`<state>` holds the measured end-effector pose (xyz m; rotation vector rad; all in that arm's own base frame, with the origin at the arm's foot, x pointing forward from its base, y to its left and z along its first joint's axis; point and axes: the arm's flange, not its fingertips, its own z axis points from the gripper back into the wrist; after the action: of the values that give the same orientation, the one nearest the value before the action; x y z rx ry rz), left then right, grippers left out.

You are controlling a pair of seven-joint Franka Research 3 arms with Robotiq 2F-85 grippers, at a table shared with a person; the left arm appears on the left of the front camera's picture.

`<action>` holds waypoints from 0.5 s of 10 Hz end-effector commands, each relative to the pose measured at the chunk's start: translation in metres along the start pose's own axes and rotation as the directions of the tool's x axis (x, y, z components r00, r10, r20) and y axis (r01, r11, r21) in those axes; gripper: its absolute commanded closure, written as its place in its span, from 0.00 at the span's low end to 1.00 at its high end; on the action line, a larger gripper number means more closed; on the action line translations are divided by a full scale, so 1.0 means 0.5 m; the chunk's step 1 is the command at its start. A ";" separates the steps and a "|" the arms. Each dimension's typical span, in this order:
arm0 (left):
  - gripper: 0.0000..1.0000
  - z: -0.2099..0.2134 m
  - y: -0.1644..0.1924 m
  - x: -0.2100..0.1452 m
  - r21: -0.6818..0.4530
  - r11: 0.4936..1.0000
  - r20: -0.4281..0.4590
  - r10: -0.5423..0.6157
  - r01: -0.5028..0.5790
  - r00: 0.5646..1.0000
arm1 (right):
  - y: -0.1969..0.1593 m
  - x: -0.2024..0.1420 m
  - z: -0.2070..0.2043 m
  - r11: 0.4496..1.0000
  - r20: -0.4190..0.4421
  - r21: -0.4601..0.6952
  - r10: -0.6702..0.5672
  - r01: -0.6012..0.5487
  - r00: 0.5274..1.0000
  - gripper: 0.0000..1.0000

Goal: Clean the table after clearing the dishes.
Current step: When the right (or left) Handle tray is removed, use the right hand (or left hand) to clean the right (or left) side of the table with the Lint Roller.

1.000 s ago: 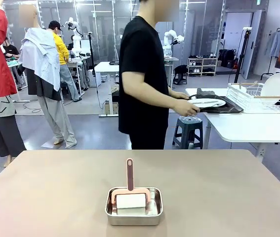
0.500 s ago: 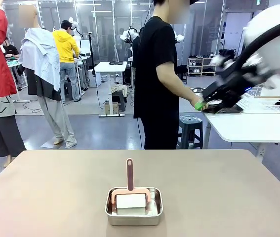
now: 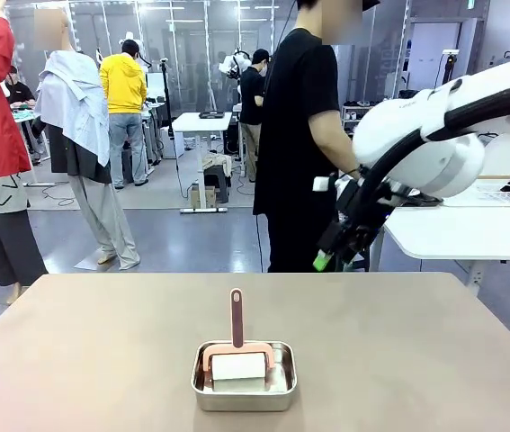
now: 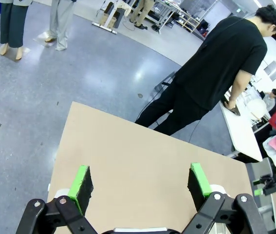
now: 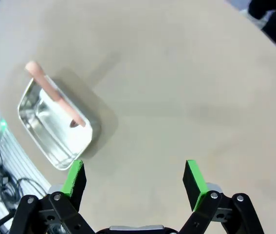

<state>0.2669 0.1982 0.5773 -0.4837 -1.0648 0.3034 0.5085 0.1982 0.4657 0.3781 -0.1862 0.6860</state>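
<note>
Front view: the brown surface [image 3: 93, 360] spans the lower half of the frame. A steel pan [image 3: 244, 389] sits on it at lower centre, holding a pink-handled scrubber [image 3: 237, 328] with a white pad. The right hand [image 3: 326, 257] hangs at centre right, above the far edge, in front of a person in black [image 3: 299, 135].

Left wrist view: the left hand [image 4: 140, 181] is released, pads wide apart over the surface.

Right wrist view: the right hand is released and holds nothing. The pan lies at the left of the frame, apart from the fingers.

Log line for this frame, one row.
right gripper: fingers open, above brownish-taupe table | left gripper: fingers open | small steel rectangular pan: pink-handled white sponge tool inside, untouched
</note>
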 end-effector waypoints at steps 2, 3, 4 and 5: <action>0.00 0.000 -0.001 -0.001 0.003 1.000 0.011 0.008 -0.008 1.000 | 0.000 0.000 0.000 1.000 0.000 0.000 0.000 0.000 1.000 0.00; 0.00 0.000 -0.001 -0.001 0.003 1.000 0.011 0.008 -0.008 1.000 | 0.000 0.000 0.000 1.000 0.000 0.000 0.000 0.000 1.000 0.00; 0.00 0.000 -0.001 -0.001 0.003 1.000 0.011 0.008 -0.008 1.000 | 0.000 0.000 0.000 1.000 0.000 0.000 0.000 0.000 1.000 0.00; 0.00 0.000 -0.001 -0.001 0.003 1.000 0.011 0.008 -0.008 1.000 | 0.000 0.000 0.000 1.000 0.000 0.000 0.000 0.000 1.000 0.00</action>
<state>0.2669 0.1982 0.5772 -0.4836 -1.0646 0.3034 0.5077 0.1926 0.4652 0.3798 -0.1772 0.7028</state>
